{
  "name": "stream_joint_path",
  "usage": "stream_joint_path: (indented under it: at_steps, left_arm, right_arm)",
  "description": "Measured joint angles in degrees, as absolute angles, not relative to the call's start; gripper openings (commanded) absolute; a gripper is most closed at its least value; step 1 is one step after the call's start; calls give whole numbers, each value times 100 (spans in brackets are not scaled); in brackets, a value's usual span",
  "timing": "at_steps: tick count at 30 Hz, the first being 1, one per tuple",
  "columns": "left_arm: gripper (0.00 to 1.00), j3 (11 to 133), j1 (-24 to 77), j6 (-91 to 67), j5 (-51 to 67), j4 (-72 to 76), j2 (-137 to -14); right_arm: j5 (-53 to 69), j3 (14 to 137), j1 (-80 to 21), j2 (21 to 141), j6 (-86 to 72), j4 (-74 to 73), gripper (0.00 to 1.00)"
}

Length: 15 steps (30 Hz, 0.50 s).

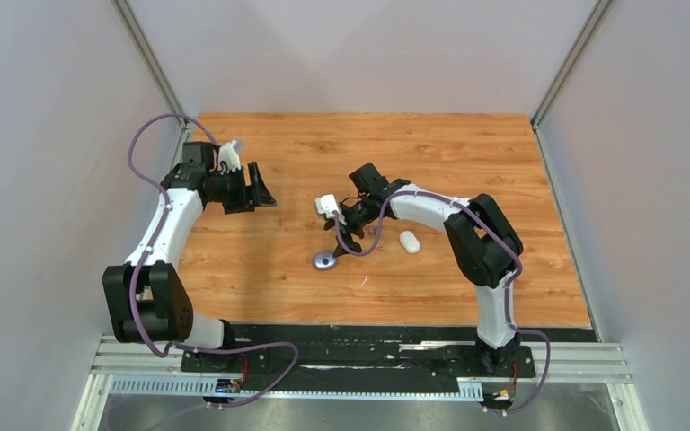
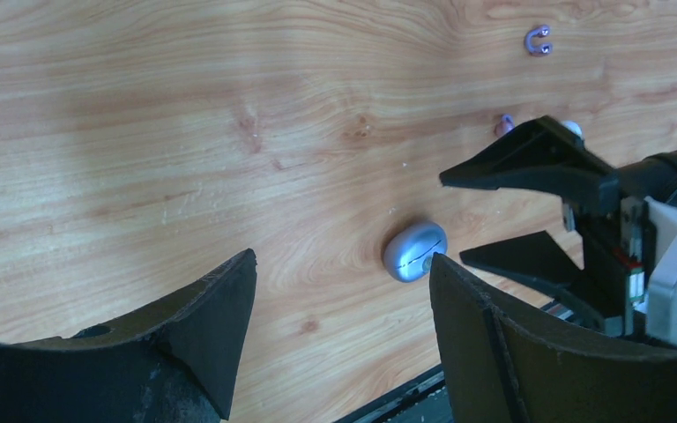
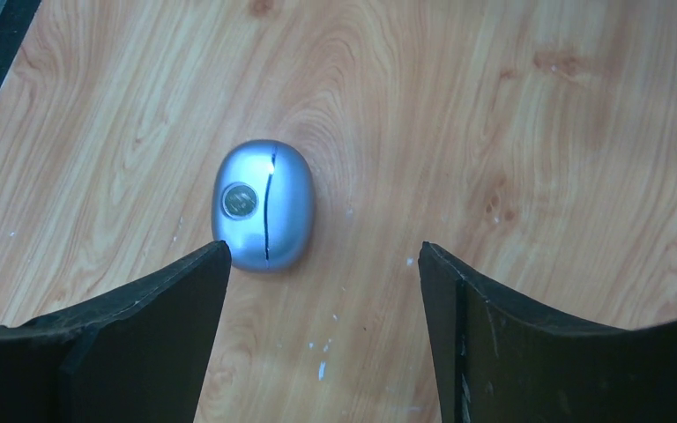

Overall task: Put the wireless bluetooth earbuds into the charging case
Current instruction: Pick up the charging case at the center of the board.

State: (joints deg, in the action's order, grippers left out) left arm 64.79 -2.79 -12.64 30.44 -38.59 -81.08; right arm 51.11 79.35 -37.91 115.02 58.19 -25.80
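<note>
Nearest me, the right gripper [image 3: 322, 256] stands spread wide and empty; the closed bluish charging case [image 3: 263, 204] lies just ahead-left of its gap, seam and long axis pointing away. I see the left gripper [image 2: 344, 260] wide, empty, farther off. Two purple earbuds lie on the table [image 2: 141, 132] beyond

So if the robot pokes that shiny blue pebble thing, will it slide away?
Probably. The blue case looks smooth and glossy on the flat wooden table, so it may skid. Its rounded shell could spin or rock too.
</note>
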Motion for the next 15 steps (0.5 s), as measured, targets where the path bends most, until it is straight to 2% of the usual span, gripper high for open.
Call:
stream_joint_path:
  at_steps: [8,12,15]
  left_arm:
    - [78,6479,-325,-1452,3096,-3795,-8108]
    - [77,6479,-355,-1599,3061,-3787,-8108]
    - [77,6479,-381,-1702,3039,-3789,-8108]
  right_arm:
    - [5120,7981,-4093,11662,5970,-2731,76]
    - [5105,7979,-4160,11740,5957,-2731,69]
    - [5030,7937,-4200,11778,5927,-2659,58]
